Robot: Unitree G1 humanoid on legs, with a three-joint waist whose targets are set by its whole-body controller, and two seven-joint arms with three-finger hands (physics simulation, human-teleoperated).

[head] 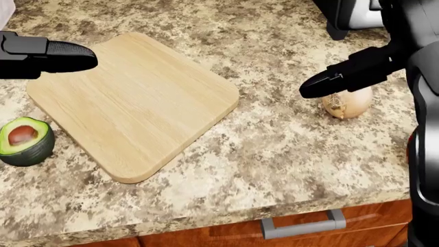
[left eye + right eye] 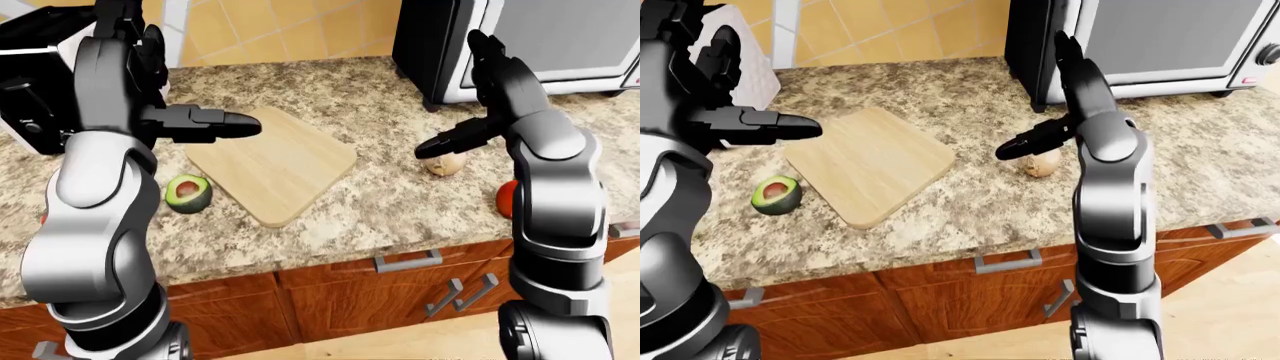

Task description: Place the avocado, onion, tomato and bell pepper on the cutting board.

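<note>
A bare wooden cutting board [image 1: 137, 103] lies on the granite counter. A halved avocado [image 1: 24, 140] sits just off its lower left corner. A pale onion [image 1: 350, 103] lies to the board's right. A red tomato [image 2: 506, 199] shows partly behind my right forearm, near the counter's edge. A sliver of red, likely the bell pepper, shows at the far left behind my left arm. My left hand [image 1: 72, 55] hovers over the board's upper left corner, fingers stretched out, open and empty. My right hand [image 1: 317, 87] hovers just left of and above the onion, fingers stretched out and open, not closed on it.
A toaster oven [image 2: 560, 45] stands on the counter at the top right of the left-eye view, close behind my right arm. A black appliance [image 2: 30, 75] stands at the top left. Wooden drawers with metal handles [image 1: 302, 226] run below the counter edge.
</note>
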